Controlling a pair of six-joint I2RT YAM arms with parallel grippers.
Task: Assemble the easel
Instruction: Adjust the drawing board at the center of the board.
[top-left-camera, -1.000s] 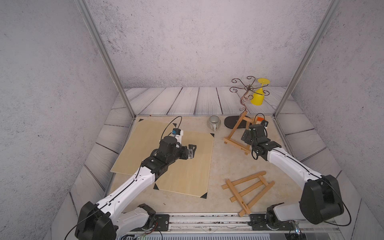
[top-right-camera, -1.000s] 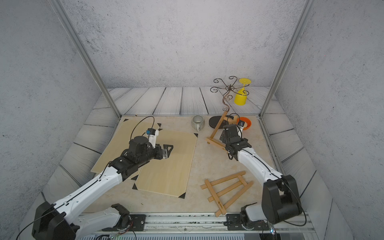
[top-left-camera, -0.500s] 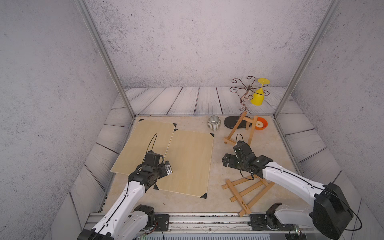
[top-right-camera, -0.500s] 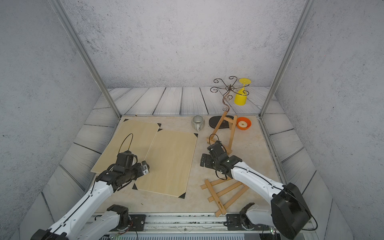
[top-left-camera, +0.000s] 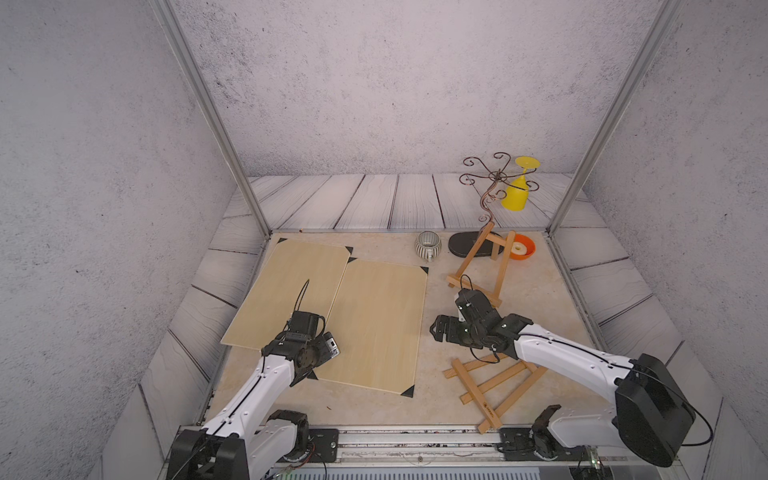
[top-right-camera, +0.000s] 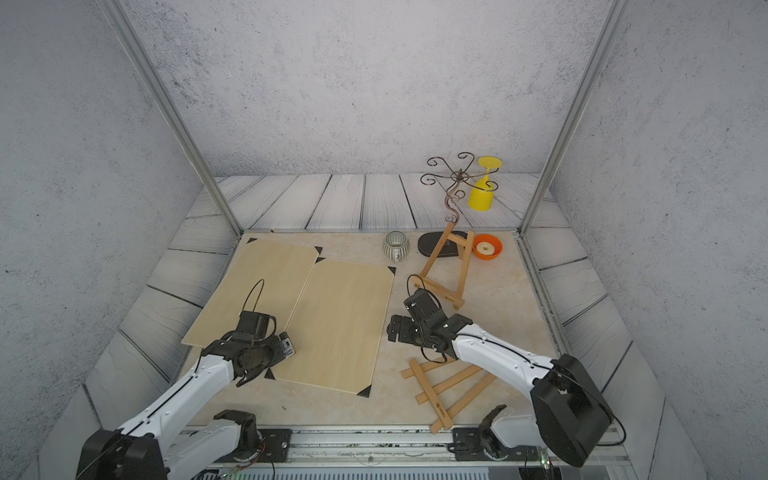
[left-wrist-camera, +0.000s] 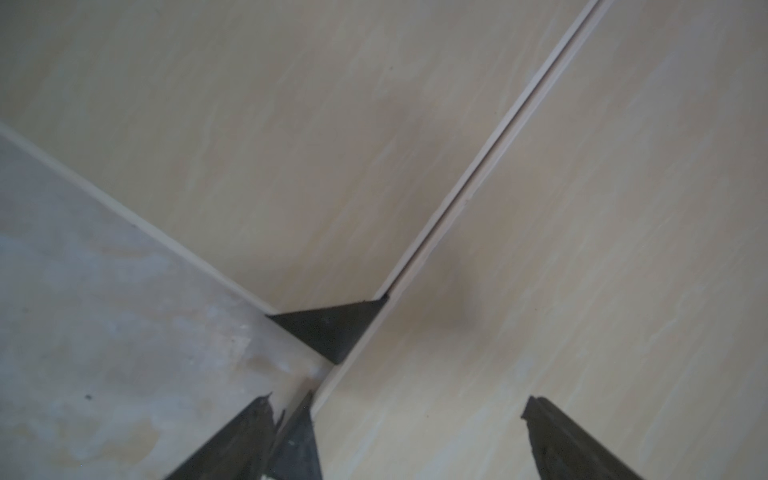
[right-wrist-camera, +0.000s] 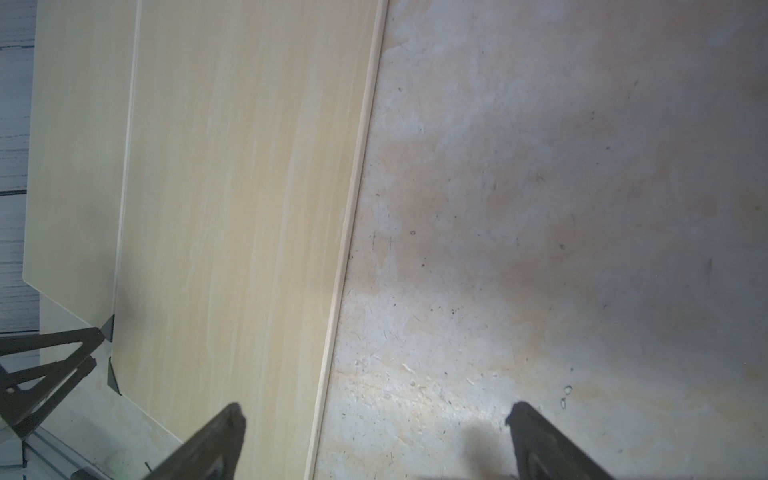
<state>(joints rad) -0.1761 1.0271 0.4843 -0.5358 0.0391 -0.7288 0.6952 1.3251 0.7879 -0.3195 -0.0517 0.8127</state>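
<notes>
One wooden easel (top-left-camera: 478, 266) (top-right-camera: 444, 266) stands upright as an A-frame at the back right. A second easel (top-left-camera: 494, 382) (top-right-camera: 451, 384) lies flat at the front right, partly under my right forearm. My right gripper (top-left-camera: 439, 329) (top-right-camera: 394, 328) (right-wrist-camera: 374, 411) is open and empty, low over the table at the right board's edge, between the two easels. My left gripper (top-left-camera: 305, 372) (top-right-camera: 251, 374) (left-wrist-camera: 397, 405) is open and empty too, pointing down at the near corner where the two boards meet.
Two pale wooden boards (top-left-camera: 291, 286) (top-left-camera: 378, 324) with black corners lie side by side on the left half. At the back stand a striped cup (top-left-camera: 428, 245), an orange bowl (top-left-camera: 521, 249) and a wire rack (top-left-camera: 492, 187) holding a yellow glass (top-left-camera: 517, 195).
My right gripper has left the standing easel and come forward and left to the board's edge. My left gripper has drawn back from mid-board to the near corner.
</notes>
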